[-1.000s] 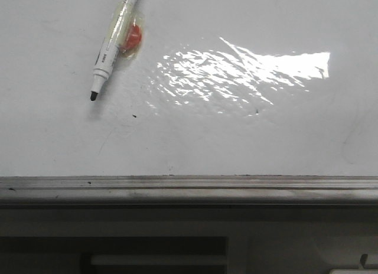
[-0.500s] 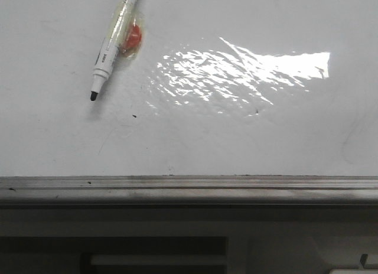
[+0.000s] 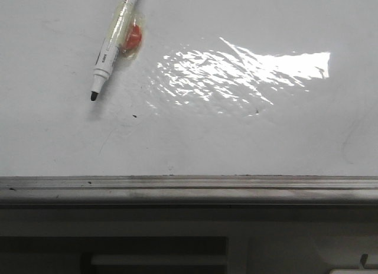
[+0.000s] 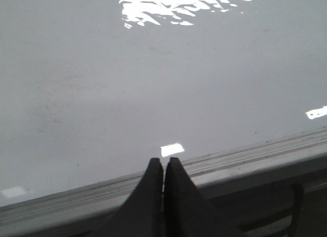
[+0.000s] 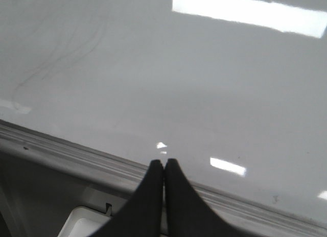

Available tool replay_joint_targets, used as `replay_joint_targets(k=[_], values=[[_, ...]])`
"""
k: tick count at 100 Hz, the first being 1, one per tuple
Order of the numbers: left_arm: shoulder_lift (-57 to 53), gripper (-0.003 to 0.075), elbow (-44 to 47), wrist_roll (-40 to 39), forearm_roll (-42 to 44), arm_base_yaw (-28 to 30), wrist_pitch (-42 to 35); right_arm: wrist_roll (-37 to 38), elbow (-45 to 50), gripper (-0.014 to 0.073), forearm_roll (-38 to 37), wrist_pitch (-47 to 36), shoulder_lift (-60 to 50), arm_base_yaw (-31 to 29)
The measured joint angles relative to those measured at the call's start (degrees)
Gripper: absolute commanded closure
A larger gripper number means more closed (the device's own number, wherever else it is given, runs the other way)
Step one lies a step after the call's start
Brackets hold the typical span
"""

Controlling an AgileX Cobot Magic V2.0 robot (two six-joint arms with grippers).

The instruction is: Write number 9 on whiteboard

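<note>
**Blank board, marker waiting, both arms parked at the near edge**

The whiteboard (image 3: 236,138) lies flat and fills most of the front view, its grey rail (image 3: 189,188) running along the near side. A bright rippled patch of glare sits right of centre, and a few dark specks and faint old smudges mark the surface. No number 9 is on it anywhere in these views, so the writing has not begun.

The marker (image 3: 112,46) lies at the far left of the board, uncapped, its black tip pointing toward the near left. It is taped to an orange lump (image 3: 133,38) wrapped in clear film, probably a grip aid that lifts the barrel so pinching fingers can get around it.

The left gripper (image 4: 163,168) hovers over the near rail with its fingers pressed together, holding nothing. The right gripper (image 5: 164,168) sits likewise, fingers together and empty, over the rail further right. Both look parked clear of the writing area. The left arm seems the natural one to fetch the marker, being on its side.
</note>
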Motion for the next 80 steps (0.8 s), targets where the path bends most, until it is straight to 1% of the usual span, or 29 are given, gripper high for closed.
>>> replay_joint_targets(k=[14, 29, 36, 44, 50, 54, 59, 63, 66, 76, 80], values=[[0.00, 0.0741, 0.00, 0.00, 0.00, 0.00, 0.00, 0.00, 0.00, 0.0635, -0.93, 0.00, 0.00, 0.00], [0.00, 0.0741, 0.00, 0.00, 0.00, 0.00, 0.00, 0.00, 0.00, 0.0635, -9.17, -1.54, 0.00, 0.00], [0.00, 0.0741, 0.00, 0.00, 0.00, 0.00, 0.00, 0.00, 0.00, 0.0635, -10.95, -5.50, 0.00, 0.00], [0.00, 0.0741, 0.00, 0.00, 0.00, 0.00, -0.64, 0.00, 0.00, 0.0635, -11.68, -12.24, 0.00, 0.00], [0.00, 0.0741, 0.00, 0.00, -2.59, 0.00, -2.36, 0.00, 0.00, 0.0635, -11.80, -16.98, 0.00, 0.00], [0.00, 0.0741, 0.00, 0.00, -6.47, 0.00, -4.34, 0.00, 0.00, 0.0635, -11.60, -20.27, 0.00, 0.00], [0.00, 0.0741, 0.00, 0.00, -12.51, 0.00, -7.11, 0.00, 0.00, 0.0635, -9.41, -23.37, 0.00, 0.00], [0.00, 0.0741, 0.00, 0.00, -18.53, 0.00, -9.72, 0.67, 0.00, 0.0635, -5.58, -25.38, 0.00, 0.00], [0.00, 0.0741, 0.00, 0.00, -22.67, 0.00, -11.52, 1.47, 0.00, 0.0635, -2.19, -26.35, 0.00, 0.00], [0.00, 0.0741, 0.00, 0.00, -37.36, 0.00, -17.05, 3.68, 0.00, 0.0635, 12.55, -27.70, 0.00, 0.00], [0.00, 0.0741, 0.00, -0.11, -41.38, 0.00, -18.44, 4.10, 0.00, 0.0635, 16.81, -27.82, 0.00, 0.00]])
